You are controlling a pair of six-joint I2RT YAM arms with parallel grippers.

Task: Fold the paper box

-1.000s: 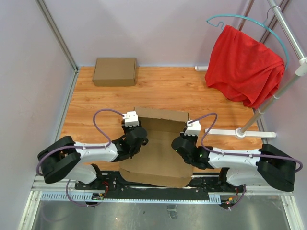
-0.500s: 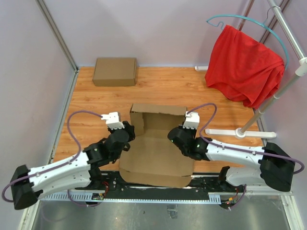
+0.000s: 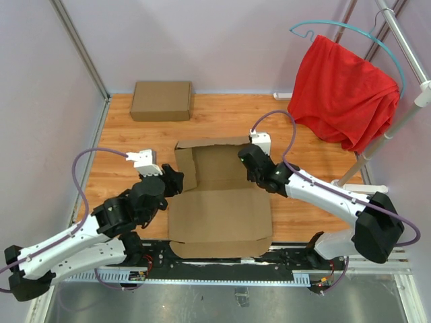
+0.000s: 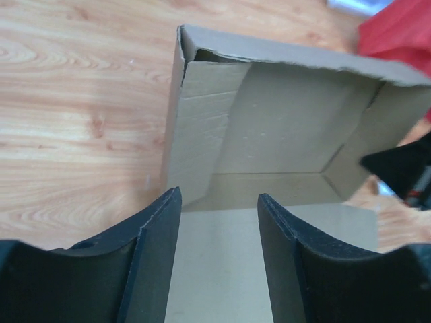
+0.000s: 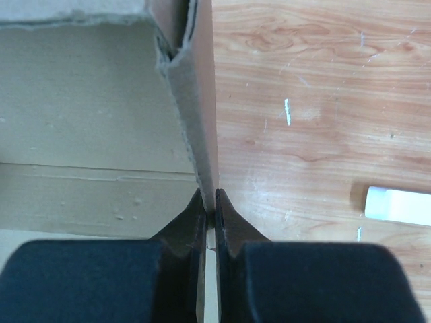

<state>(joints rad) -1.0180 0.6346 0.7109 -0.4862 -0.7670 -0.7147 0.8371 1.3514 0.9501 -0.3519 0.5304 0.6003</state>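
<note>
The paper box lies in the middle of the table. Its far half has its back and side walls standing up, and its near panel lies flat. My left gripper is open and empty at the box's left side. In the left wrist view it hovers over the flat panel, pointing at the left wall. My right gripper is shut on the upright right side wall, pinching its edge between the fingertips.
A fully formed flat brown box sits at the back left corner. A red cloth hangs on a teal hanger from a rack at the right. The rack's white foot lies on the table beside the right arm and also shows in the right wrist view.
The box's walls have gone up and the box has stayed in about the same place. My right gripper moved away with the right wall. My left gripper drew back left, off the box.
</note>
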